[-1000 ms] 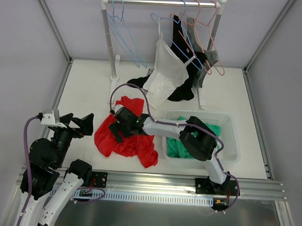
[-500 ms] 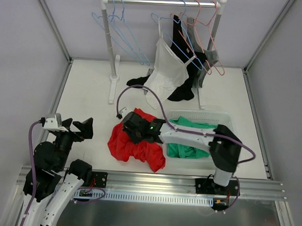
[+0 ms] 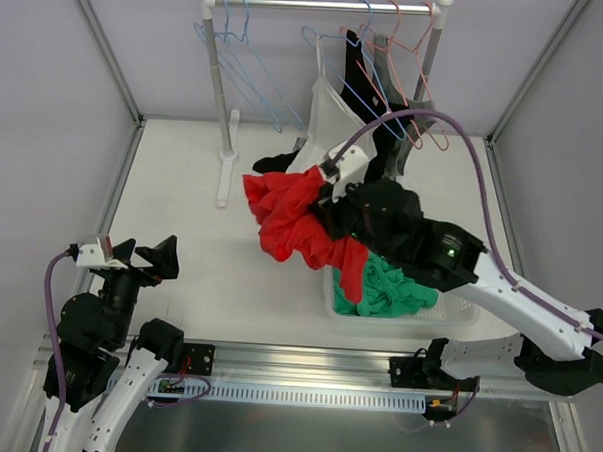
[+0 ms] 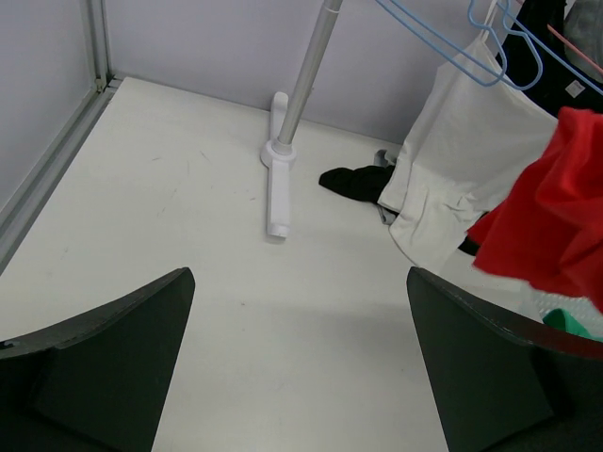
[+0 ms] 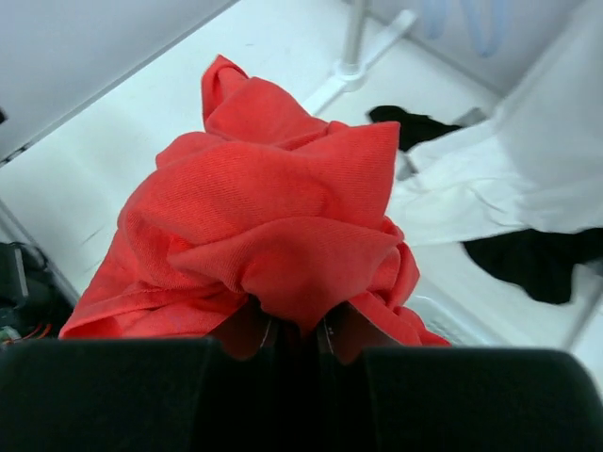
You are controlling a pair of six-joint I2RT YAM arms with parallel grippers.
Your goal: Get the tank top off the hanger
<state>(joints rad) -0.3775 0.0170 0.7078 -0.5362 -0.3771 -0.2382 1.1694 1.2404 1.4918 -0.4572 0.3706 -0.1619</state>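
The red top (image 3: 292, 221) is off the hangers (image 3: 250, 79), pinched tight in the right end effector (image 5: 292, 330); the left end effector (image 4: 297, 367) gapes wide, empty.

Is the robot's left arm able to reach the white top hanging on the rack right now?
Probably not easily. The left gripper is open, but the white tank top hangs far off at the back. The right gripper also holds the red shirt up, partly in front of it.

Light: bright, even, diffuse for you | shadows: soft, faint | your right wrist view: white tank top (image 5: 537, 141) blurred
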